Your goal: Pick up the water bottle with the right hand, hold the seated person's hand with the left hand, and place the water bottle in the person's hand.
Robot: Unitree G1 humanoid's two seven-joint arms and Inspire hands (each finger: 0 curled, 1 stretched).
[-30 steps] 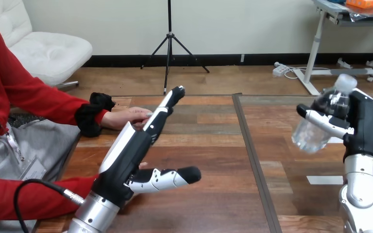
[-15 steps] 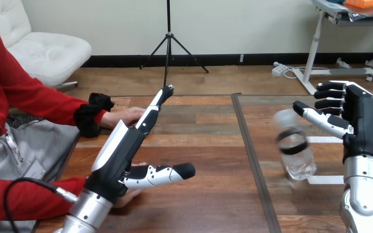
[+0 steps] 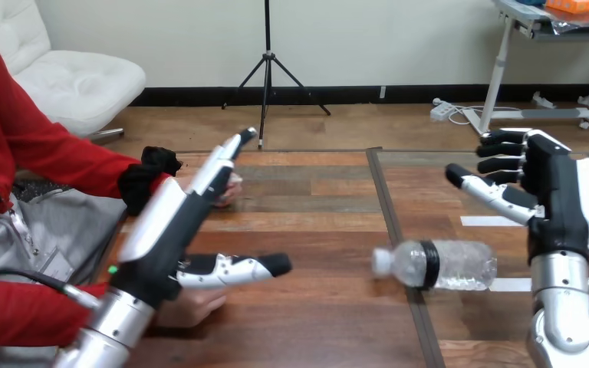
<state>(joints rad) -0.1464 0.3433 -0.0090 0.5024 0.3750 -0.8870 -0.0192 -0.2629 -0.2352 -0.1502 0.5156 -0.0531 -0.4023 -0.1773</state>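
Note:
The clear water bottle (image 3: pixel 439 265) with a black band lies on its side on the table, cap pointing left, below and left of my right hand (image 3: pixel 552 192). My right hand is raised at the right, fingers relaxed and spread, holding nothing. My left hand (image 3: pixel 170 230) is open with straight fingers reaching toward the far side, thumb sticking out to the right. The person's upper hand (image 3: pixel 228 190) rests on the table partly behind my left fingers. The person's lower hand (image 3: pixel 192 305) lies under my left palm.
A dark seam (image 3: pixel 395 245) runs down the wooden table between its two halves. White tape marks (image 3: pixel 510 284) lie on the right half near the bottle. The person's red sleeve (image 3: pixel 61 165) lies along the left edge.
The bottle left my right hand, dropped and now lies on its side on the table. My right hand shifted a little left. My left hand shifted left, over the person's hands.

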